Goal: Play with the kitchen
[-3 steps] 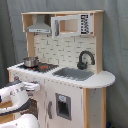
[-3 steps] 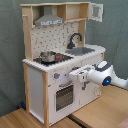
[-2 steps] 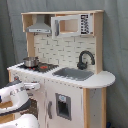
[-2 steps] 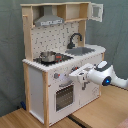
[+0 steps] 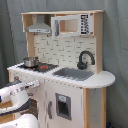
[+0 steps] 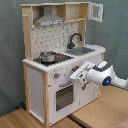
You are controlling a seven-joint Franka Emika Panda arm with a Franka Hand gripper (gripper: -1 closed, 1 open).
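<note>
The state of the jaws cannot be determined: the gripper [image 6: 76, 75] sits flush against the front panel of the kitchen [image 6: 37, 75] in the second exterior view, and in the first exterior view its tip [image 5: 33, 84] is only partly resolved against the same panel. The gripper meets the kitchen just below the countertop edge, at the level of the knobs [image 6: 56, 76] and just above the oven door [image 6: 64, 96]. Seen from the gripper in the second exterior view, the oven door lies at about 7 o'clock, the knobs at 9 o'clock, and the steel pot [image 6: 47, 56] on the hob [image 6: 55, 59] at about 10 o'clock. The white arm [image 6: 102, 75] extends away from the gripper toward 3 o'clock in the second exterior view and toward 8 o'clock in the first exterior view. The kitchen stands upright and fills the centre of both exterior views, in front of a grey-green curtain [image 5: 115, 45]. Its countertop carries the hob with the pot [image 5: 30, 62] at one end and the grey sink [image 5: 73, 73] with the black faucet [image 5: 84, 59] at the other. Above the hob hangs the range hood [image 5: 39, 26]; beside it is the upper shelf [image 6: 74, 12], and a small cupboard door [image 6: 97, 12] at its end stands open. In the second exterior view the kitchen rests on a wooden surface [image 6: 20, 119].
</note>
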